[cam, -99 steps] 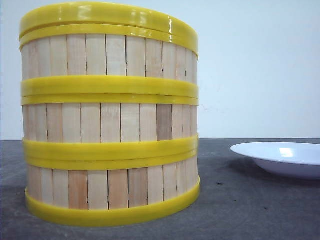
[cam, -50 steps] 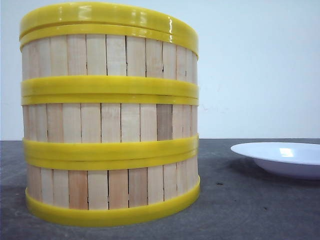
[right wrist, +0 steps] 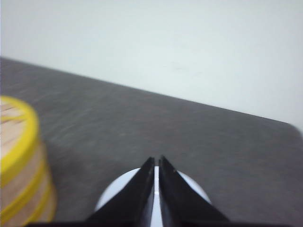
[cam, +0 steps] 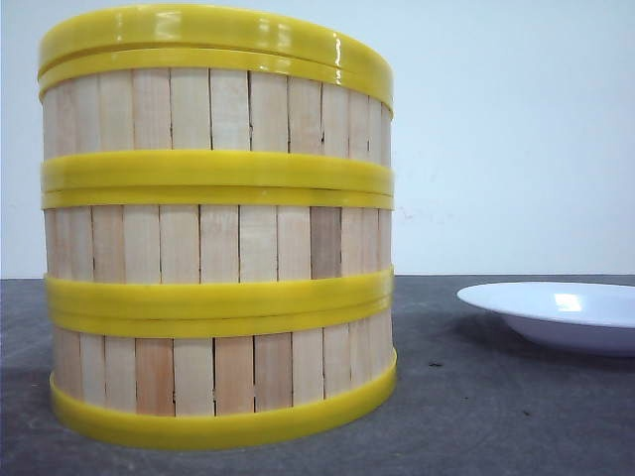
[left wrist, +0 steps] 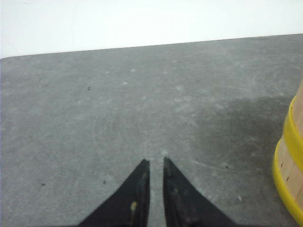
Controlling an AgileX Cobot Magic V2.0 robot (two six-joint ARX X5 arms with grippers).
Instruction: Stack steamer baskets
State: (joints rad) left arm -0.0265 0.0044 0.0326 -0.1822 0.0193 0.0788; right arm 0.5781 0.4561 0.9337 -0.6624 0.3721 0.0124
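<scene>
Our three steamer baskets (cam: 218,238) stand in one tall stack on the gray table (cam: 496,416), with the lid (cam: 213,30) on top. A white plate (cam: 561,312) sits near it, apart. Our left gripper (left wrist: 156,165) hangs above bare table beside the stack, jaws almost together, holding nothing. Our right gripper (right wrist: 156,163) hangs over the plate, jaws together, empty. We think the stacking is done, so next we only need to pull back.

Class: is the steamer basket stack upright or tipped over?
Upright. The steamer basket stack stands on the table, three tiers high, slats vertical and yellow rings roughly level.
</scene>
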